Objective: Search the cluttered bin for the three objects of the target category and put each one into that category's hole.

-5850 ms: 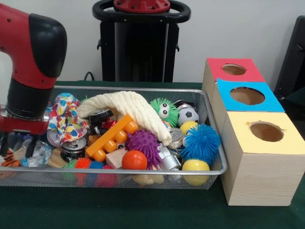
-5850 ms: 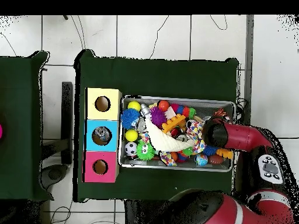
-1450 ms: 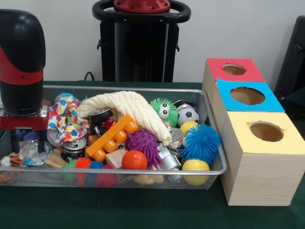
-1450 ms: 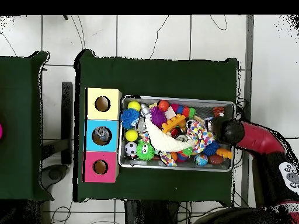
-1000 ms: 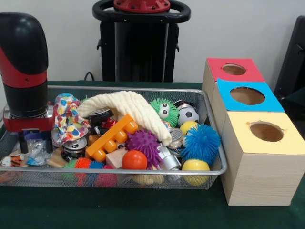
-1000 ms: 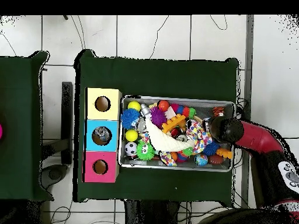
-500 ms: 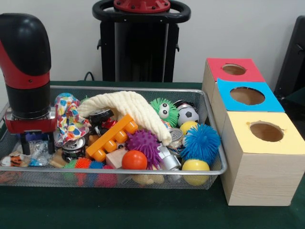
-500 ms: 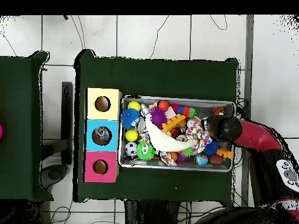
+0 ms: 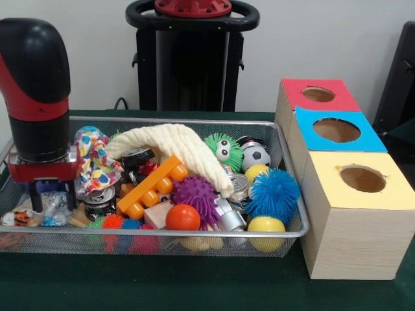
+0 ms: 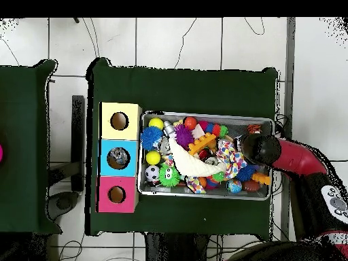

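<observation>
The wire-mesh bin (image 9: 162, 235) is full of mixed toys; it also shows in the overhead view (image 10: 207, 196). The hole with the blue surround (image 9: 336, 130) is in the middle one of three wooden boxes to the right of the bin, and also shows in the overhead view (image 10: 118, 158). My gripper (image 9: 52, 199) reaches down into the bin's left end, open. Its fingers (image 9: 35, 198) stand on either side of a crinkly clear and blue item (image 9: 49, 189). In the overhead view the arm (image 10: 262, 149) hides the gripper.
Red-surround hole (image 9: 318, 94) and yellow-surround hole (image 9: 362, 179) flank the blue one. In the bin lie a cream knit cloth (image 9: 175, 146), orange brick (image 9: 152, 186), purple spiky ball (image 9: 194, 194), blue spiky ball (image 9: 273, 192), orange ball (image 9: 183, 218), patterned cloth (image 9: 94, 162) and a can (image 9: 100, 197).
The arm has turned upright and moved a little right in the front view, with the gripper staying low in the bin's left end. The toys have not visibly shifted.
</observation>
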Available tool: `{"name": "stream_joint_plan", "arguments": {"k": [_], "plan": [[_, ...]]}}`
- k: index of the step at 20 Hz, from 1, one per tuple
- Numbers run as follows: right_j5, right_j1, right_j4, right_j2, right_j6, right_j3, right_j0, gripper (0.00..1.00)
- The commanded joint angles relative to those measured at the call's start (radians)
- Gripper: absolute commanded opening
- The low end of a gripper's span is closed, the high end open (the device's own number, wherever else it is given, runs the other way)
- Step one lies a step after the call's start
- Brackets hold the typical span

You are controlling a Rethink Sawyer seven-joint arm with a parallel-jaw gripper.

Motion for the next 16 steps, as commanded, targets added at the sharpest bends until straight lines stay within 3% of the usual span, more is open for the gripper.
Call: {"name": "stream_joint_plan", "arguments": {"k": [1,11,16], "plan": [[0.131,0.036,-0.03,0.094,-0.15,0.026,-0.014,1.0],[0.189,0.118,-0.083,-0.027,-0.091,-0.095,0.058,1.0],[0.202,0.154,-0.09,-0.052,-0.075,-0.14,0.078,1.0]]}}
